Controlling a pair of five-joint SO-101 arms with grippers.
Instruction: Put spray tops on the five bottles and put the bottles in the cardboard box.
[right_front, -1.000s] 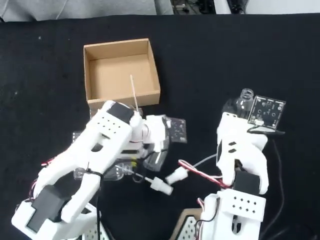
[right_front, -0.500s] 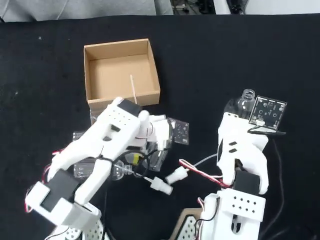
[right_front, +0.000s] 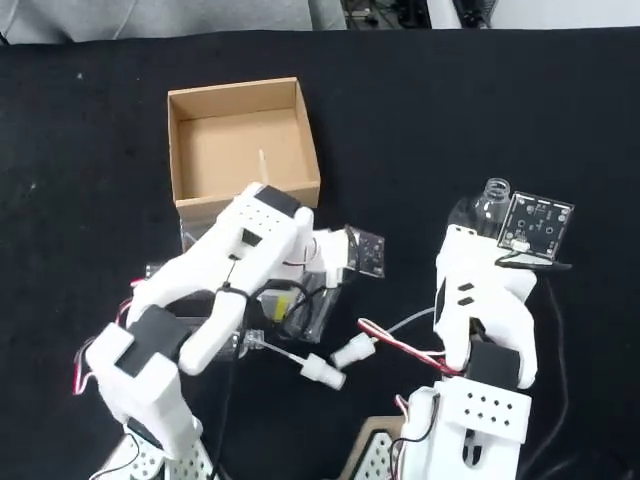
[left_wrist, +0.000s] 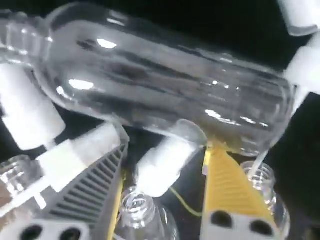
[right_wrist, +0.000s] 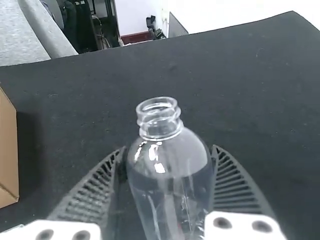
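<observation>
The black worktop (right_front: 520, 100) carries the cardboard box (right_front: 240, 140) near its rear-left corner, open side up. A thin pale stick sticks up in front of the box, and the left arm cuts off its lower end.

The left arm (right_front: 220, 280) stretches from the front-left corner toward the box and hides most of a pile of clear bottles just in front of it. Its left gripper (right_front: 300, 300) points down into that pile. In the left wrist view the jaws of this gripper (left_wrist: 166, 145) stand apart, with a white spray top (left_wrist: 165, 167) between them. Blur hides whether they touch it. Just past the jaw tips lies a capless bottle (left_wrist: 165, 85) on its side, its long axis across the jaws. Three other open bottle necks (left_wrist: 135, 205) face the camera, each cut off by the frame or the jaws.

Toward the right edge, the right gripper (right_front: 480, 225) has its jaws closed on the body of an upright bottle (right_wrist: 157, 120). The bottle's long axis is vertical and its bare threaded neck points up.

Two loose spray tops (right_front: 322, 372) lie near the middle of the front edge, between the arms.
</observation>
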